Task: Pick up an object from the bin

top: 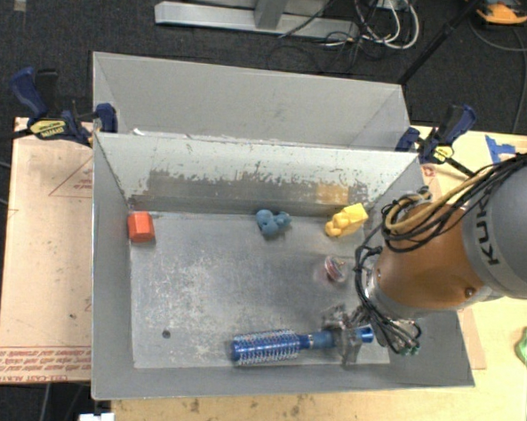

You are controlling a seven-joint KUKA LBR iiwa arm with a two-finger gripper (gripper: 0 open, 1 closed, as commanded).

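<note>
A blue hairbrush point(277, 346) lies along the bin's front edge, bristle head to the left, handle pointing right. My gripper point(349, 337) is low at the front right, right at the handle's end; whether the handle sits between the fingers is hidden. A small clear pinkish thing point(335, 269) lies just behind the gripper. Further back rests a yellow toy point(346, 220).
A blue lumpy toy point(273, 222) sits by the middle of the back wall and an orange-red block point(140, 227) in the back left corner. The arm with its orange cover and cables hangs over the bin's right side.
</note>
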